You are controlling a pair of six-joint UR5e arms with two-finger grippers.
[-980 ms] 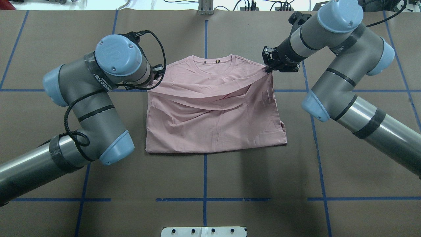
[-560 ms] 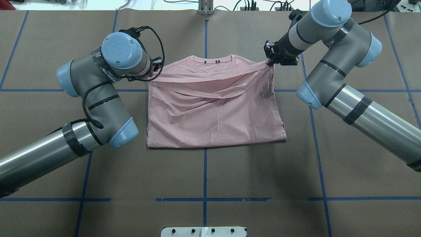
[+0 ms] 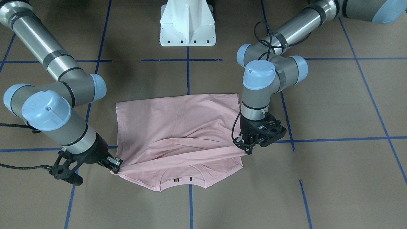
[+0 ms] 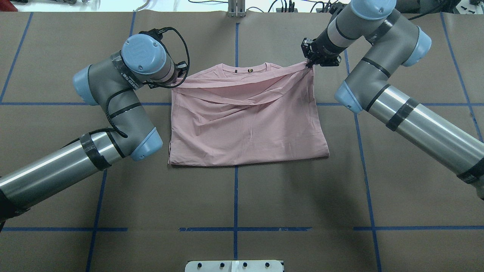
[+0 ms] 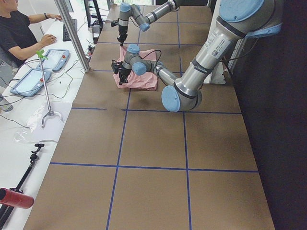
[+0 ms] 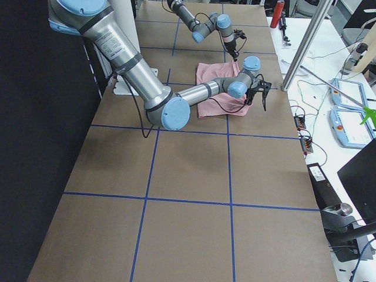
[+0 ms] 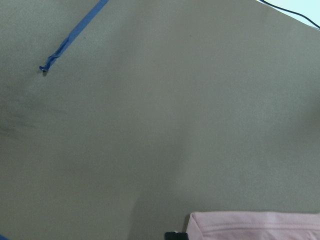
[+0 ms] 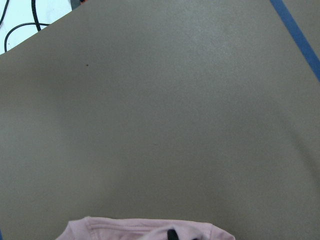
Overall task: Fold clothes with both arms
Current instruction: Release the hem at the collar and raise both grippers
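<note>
Well behind the left gripper (image 3: pixel 246 145) and right gripper (image 4: pixel 309 64), on the robot's side, the pale pink T-shirt (image 4: pixel 245 128) lies doubled on the table (image 4: pixel 234 196), its fold crease (image 4: pixel 245 164) flat. Over the last second both have carried the lifted hem (image 4: pixel 227 84) farther out. Each is pinched tight on a hem corner and now sits at a shoulder, with the collar (image 4: pixel 245 71) just beyond and between them. You can judge this fold nearly ready to lay down and release.
</note>
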